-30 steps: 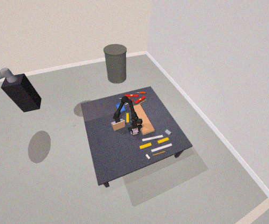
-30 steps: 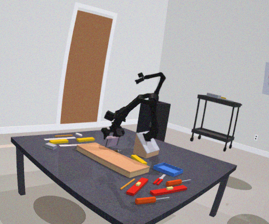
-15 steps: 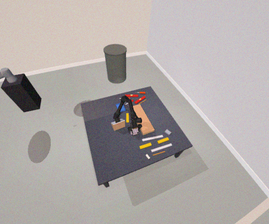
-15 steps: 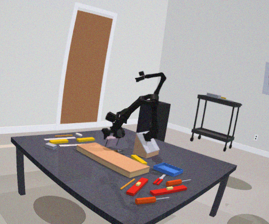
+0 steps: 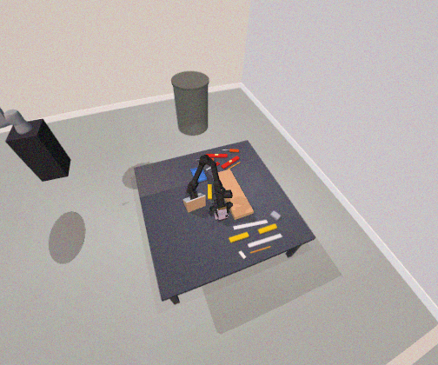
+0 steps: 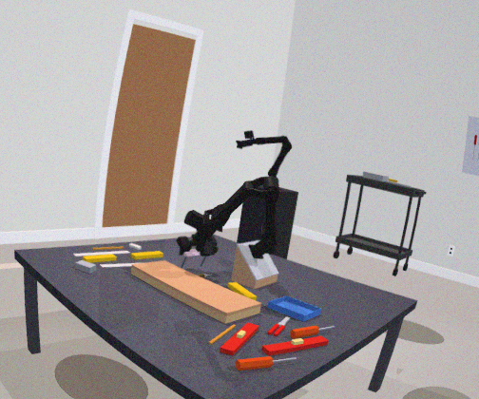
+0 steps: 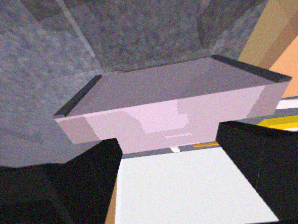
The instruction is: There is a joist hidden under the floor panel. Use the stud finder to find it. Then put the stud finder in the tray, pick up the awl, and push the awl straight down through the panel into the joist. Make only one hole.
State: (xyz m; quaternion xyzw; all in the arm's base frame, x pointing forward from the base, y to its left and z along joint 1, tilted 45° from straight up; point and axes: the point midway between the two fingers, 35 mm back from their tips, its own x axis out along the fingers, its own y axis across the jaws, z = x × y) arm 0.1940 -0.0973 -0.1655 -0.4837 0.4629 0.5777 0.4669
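The slender arm (image 5: 215, 170) (image 6: 234, 201) is matte black, with chunky, rounded joints.

Panel: long tan wooden slab (image 6: 197, 289), lying flat on dark grey square-cornered table (image 6: 116, 309).
Tray: shallow blue rectangular tray (image 6: 295, 309), near one end of slab.
Gripper: black jointed-arm gripper (image 6: 197, 251), lowered beside slab's far end, closed on pale pink block (image 6: 192, 254).
Cart: black two-shelf wheeled cart (image 6: 386, 184), by wall.
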